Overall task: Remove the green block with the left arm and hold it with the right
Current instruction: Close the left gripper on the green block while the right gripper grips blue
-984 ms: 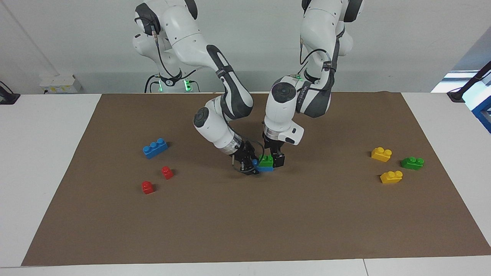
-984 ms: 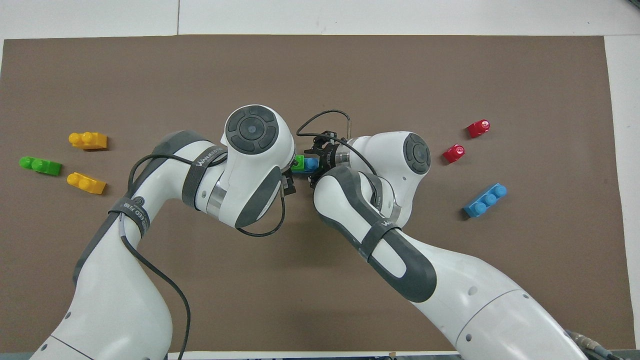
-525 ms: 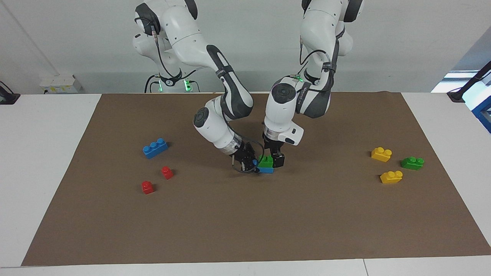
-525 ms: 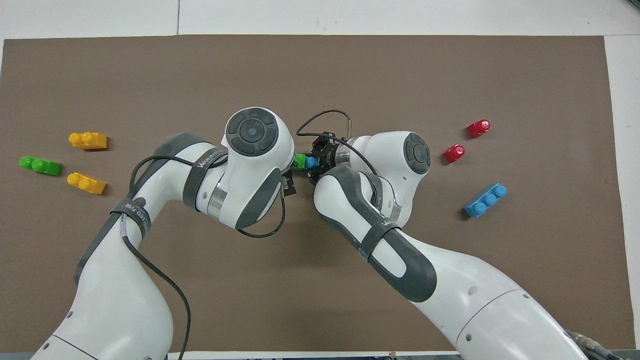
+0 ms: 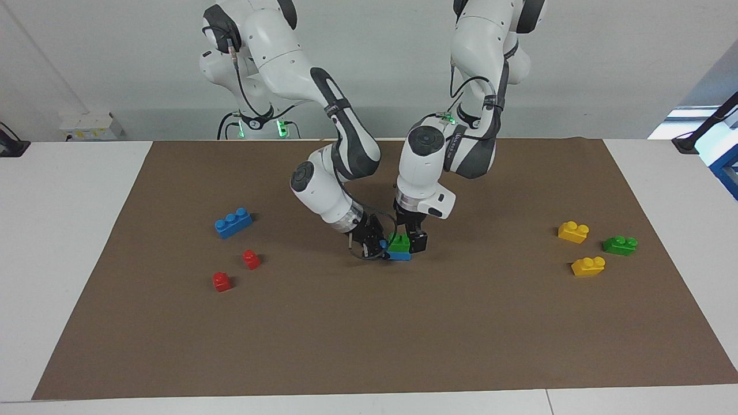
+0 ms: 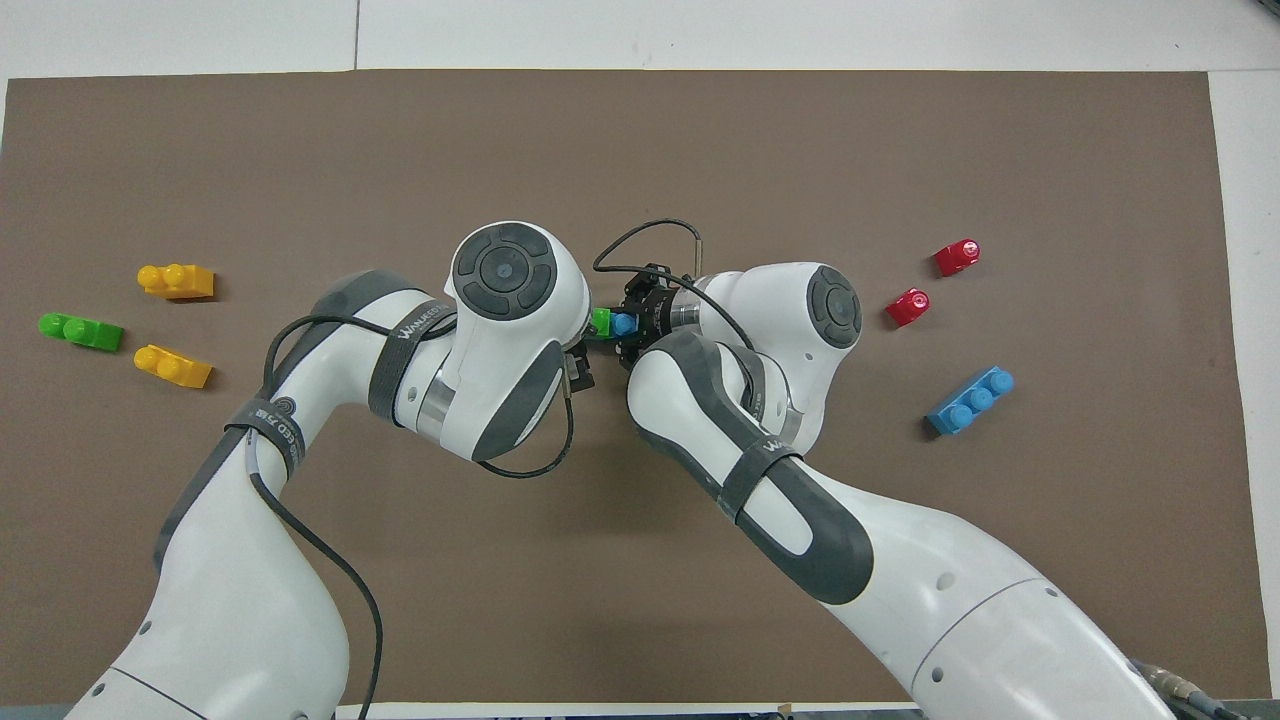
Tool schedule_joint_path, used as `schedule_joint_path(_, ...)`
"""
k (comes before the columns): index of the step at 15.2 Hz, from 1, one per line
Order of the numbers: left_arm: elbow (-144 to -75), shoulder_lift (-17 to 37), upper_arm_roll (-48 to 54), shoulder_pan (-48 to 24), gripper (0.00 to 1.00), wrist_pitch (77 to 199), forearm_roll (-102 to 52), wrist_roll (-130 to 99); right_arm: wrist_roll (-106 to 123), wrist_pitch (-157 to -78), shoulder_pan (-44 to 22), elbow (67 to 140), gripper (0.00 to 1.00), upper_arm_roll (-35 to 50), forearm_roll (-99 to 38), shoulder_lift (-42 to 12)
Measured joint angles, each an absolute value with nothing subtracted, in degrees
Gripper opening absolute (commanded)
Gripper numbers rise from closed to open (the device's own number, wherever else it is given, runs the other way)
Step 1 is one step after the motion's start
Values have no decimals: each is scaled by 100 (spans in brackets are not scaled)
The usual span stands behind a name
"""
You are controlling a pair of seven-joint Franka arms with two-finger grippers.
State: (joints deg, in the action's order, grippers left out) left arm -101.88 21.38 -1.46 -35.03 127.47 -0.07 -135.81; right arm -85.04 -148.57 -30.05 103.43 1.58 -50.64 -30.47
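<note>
- Since a second earlier, the right gripper (image 5: pixel 381 248) had been closed onto the end of the blue plastic brick (image 5: pixel 399 255), and the stacked pair had stayed on the brown mat (image 5: pixel 369 334).
- The bright light-green two-stud plastic block (image 5: pixel 399 242) was seen seated on top of that blue brick, between the two grippers.
- The left gripper (image 5: pixel 410 240) was held above and beside the green block with its jaws spread wide; whether the block was gripped by it could not be told.
- Toward the left arm's end, two yellow bricks (image 5: pixel 573 231) and a darker green brick (image 5: pixel 620 245) were left lying.
- Toward the right arm's end, a blue three-stud brick (image 5: pixel 233 222) and two red bricks (image 5: pixel 251 259) were left lying.
</note>
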Motion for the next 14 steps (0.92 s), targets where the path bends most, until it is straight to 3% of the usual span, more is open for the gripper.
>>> schedule_joint_path(10, -10314, 2141, -131, -3662, 98, 12921, -7, -13492, -8504, -14857, -3005, 10304, 0, 151, -5065, -3053)
schedule_joint_path(11, -10316, 2141, -131, -3670, 85, 12928, -7, -13473, -8504, -14857, -3005, 10303, 0, 151, -5065, -3055)
schedule_joint_path(14, -10310, 2140, -159, -3671, 20, 12982, -1, -13361, -8504, -14855, -3008, 10317, 0, 157, -5065, -3067)
